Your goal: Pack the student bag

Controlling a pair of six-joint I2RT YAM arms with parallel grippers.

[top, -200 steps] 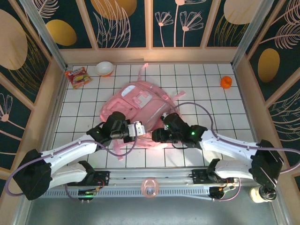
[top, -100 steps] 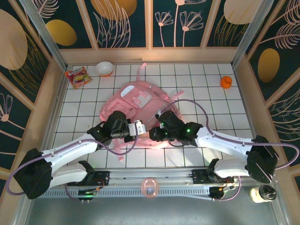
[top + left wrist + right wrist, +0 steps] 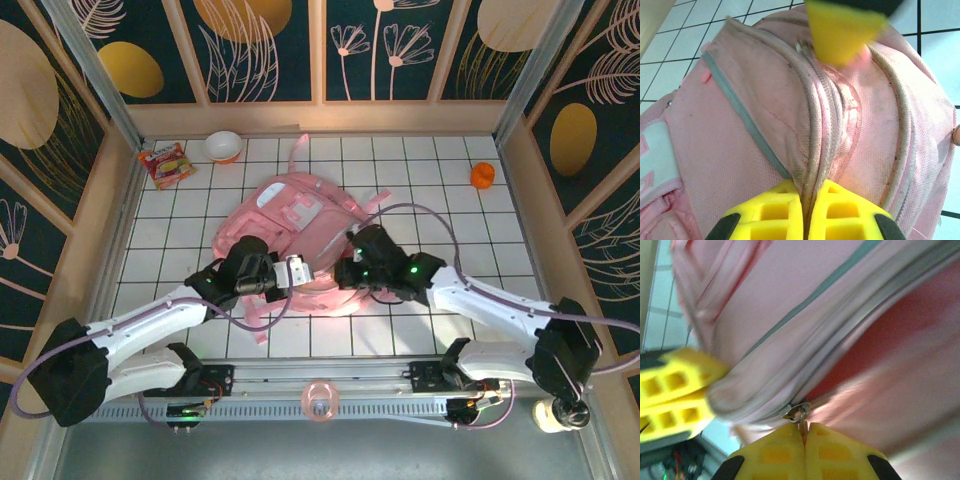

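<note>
At mid-table, on the white tiles (image 3: 180, 230): the bag (image 3: 290, 210), pink, flat and crumpled, pale panels up, straps (image 3: 300, 150) flung toward the far wall. Sits just ahead of both wrists, near edge gathered into a ridge. Left gripper (image 3: 302, 273): clenched on the bag's near edge. Seen from the left wrist, pinches a fold of fabric right on the zip (image 3: 812, 125), yellow fingers (image 3: 780, 217) pressed together around it. Right gripper (image 3: 345, 272): clenched too, just beside the left one, on the same ridge. Seen from the right wrist, nips the metal zip pull (image 3: 799, 413) between its fingertips, at the end of the grey zip line. Faces the left gripper almost tip to tip, close but apart from above. From the left wrist, shows as a blurred yellow wedge over the far end of the zip. Cannot tell how far the zip stands open. Elsewhere on the table, well apart from the bag: a white bowl (image 3: 222, 146) and a snack packet (image 3: 165, 163) near the far-left corner, a small orange thing (image 3: 482, 176) at the far right. On the rail (image 3: 250, 405) between the arm bases: a pink ring (image 3: 320, 400).
</note>
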